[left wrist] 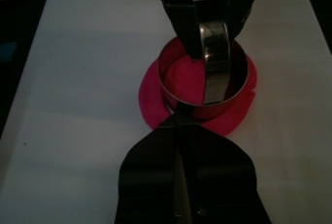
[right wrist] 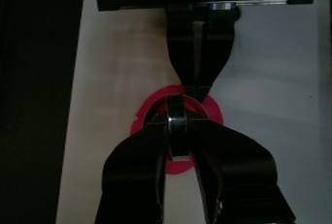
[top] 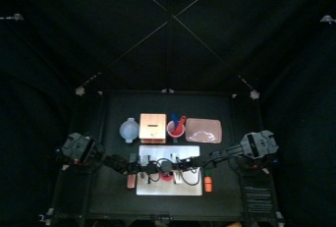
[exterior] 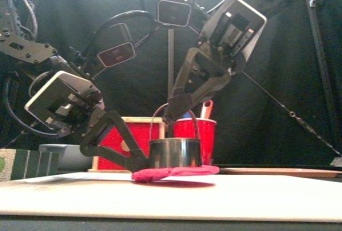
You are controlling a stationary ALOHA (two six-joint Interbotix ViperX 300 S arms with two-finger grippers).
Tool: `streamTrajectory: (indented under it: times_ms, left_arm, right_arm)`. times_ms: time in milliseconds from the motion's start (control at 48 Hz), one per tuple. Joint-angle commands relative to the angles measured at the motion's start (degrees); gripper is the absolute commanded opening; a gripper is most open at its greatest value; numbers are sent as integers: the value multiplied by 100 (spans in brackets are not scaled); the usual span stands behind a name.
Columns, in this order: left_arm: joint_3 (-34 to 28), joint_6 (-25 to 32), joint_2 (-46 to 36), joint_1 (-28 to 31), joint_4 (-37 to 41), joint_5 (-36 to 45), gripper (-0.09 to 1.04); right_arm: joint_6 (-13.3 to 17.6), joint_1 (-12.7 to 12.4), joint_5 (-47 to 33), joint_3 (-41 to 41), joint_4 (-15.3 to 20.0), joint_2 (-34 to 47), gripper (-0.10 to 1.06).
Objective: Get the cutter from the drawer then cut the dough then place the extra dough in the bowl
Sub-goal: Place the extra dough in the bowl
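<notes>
A flat pink dough (exterior: 187,176) lies on the white cutting board (exterior: 267,200) with the round metal cutter (exterior: 175,153) standing upright on it. My right gripper (right wrist: 182,121) comes down from above and is shut on the cutter's far rim (left wrist: 211,34). From the left, my left gripper (left wrist: 182,121) reaches in low, its jaws shut to a point on the dough's near edge (left wrist: 162,102), right against the cutter's wall (left wrist: 220,73). In the right wrist view the dough (right wrist: 155,121) shows on either side of the jaws.
Behind the board stand the blue-grey bowl (top: 128,130), the wooden box (top: 153,128), the red cup (exterior: 195,135) and the pink tray (top: 205,131). Bare board (top: 184,152) lies around the dough.
</notes>
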Motion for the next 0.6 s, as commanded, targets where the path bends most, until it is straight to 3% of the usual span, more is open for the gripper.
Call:
streamTrajectory:
  times_ms: [21, 375, 604]
  left_arm:
    - [9, 9, -18, 0, -53, 44, 40]
    - [35, 0, -18, 0, -70, 44, 40]
    - [97, 9, -62, 9, -132, 44, 40]
  right_arm:
    - [-26, 0, 229, -176, -44, -448, 58]
    - [26, -123, 378, 123, -308, -1072, 58]
    - [44, -308, 431, 879, -272, -1705, 58]
